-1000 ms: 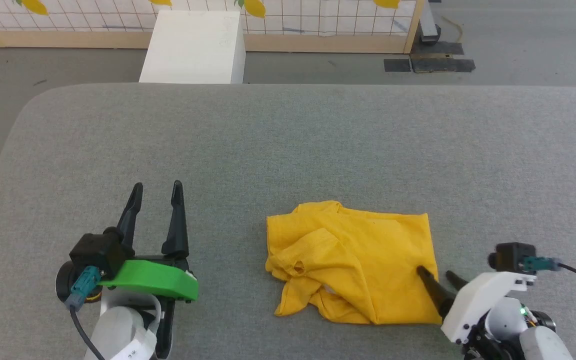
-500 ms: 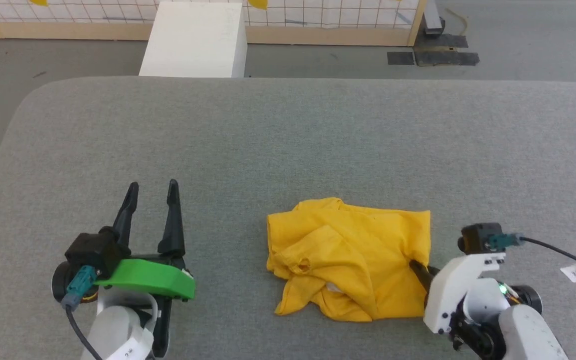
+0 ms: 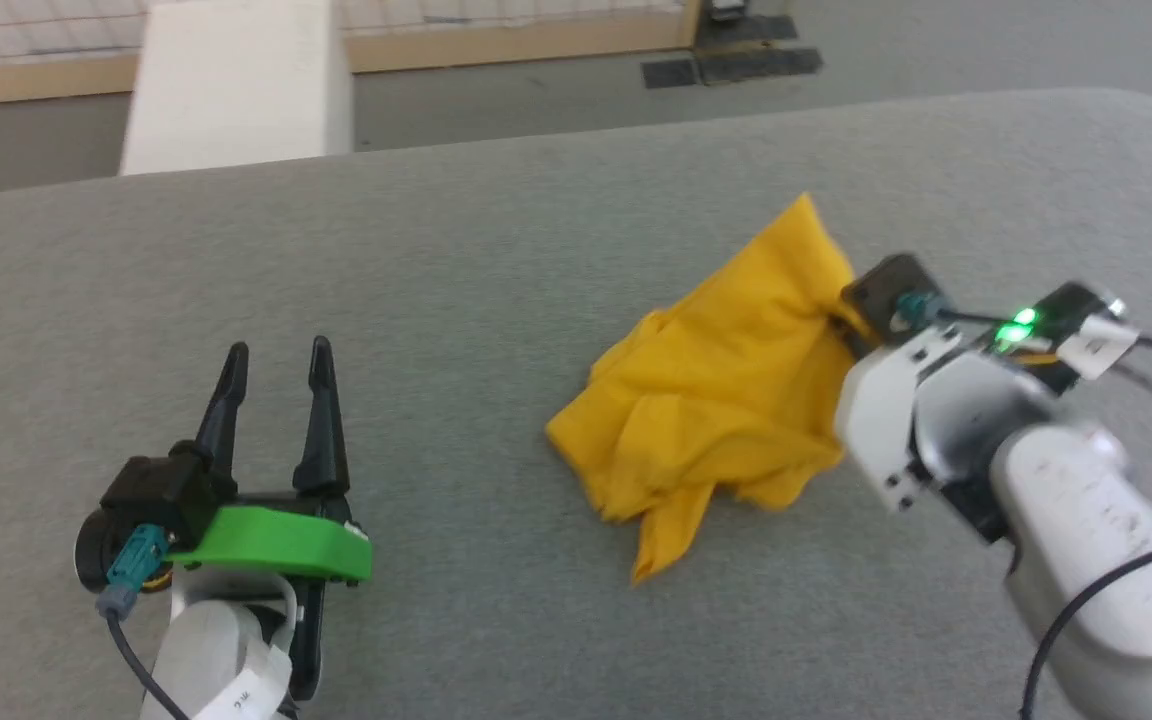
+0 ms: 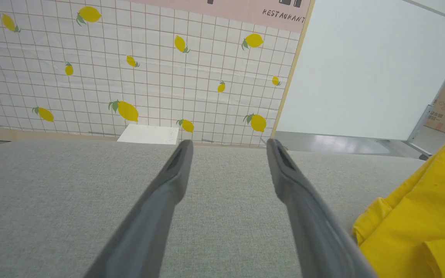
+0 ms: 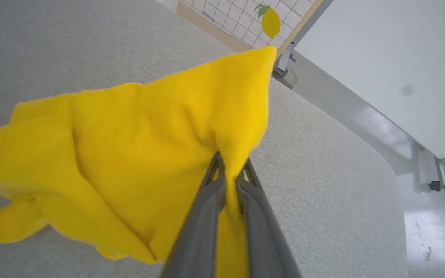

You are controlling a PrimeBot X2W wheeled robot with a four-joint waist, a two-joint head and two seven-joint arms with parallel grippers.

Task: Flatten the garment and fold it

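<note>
While the right gripper (image 5: 228, 170) clamps the yellow T-shirt (image 3: 726, 400) by an edge, the left gripper (image 3: 278, 347) sits spread and empty. I'd say it should catch another corner to stretch the cloth flat.

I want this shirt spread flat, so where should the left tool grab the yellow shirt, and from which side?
Probably the loose pointed flap at the near edge of the garment, approached from the robot's left, low over the table. The right tool is shut on the opposite edge and holds it raised, so that flap trails free toward the left tool.
</note>
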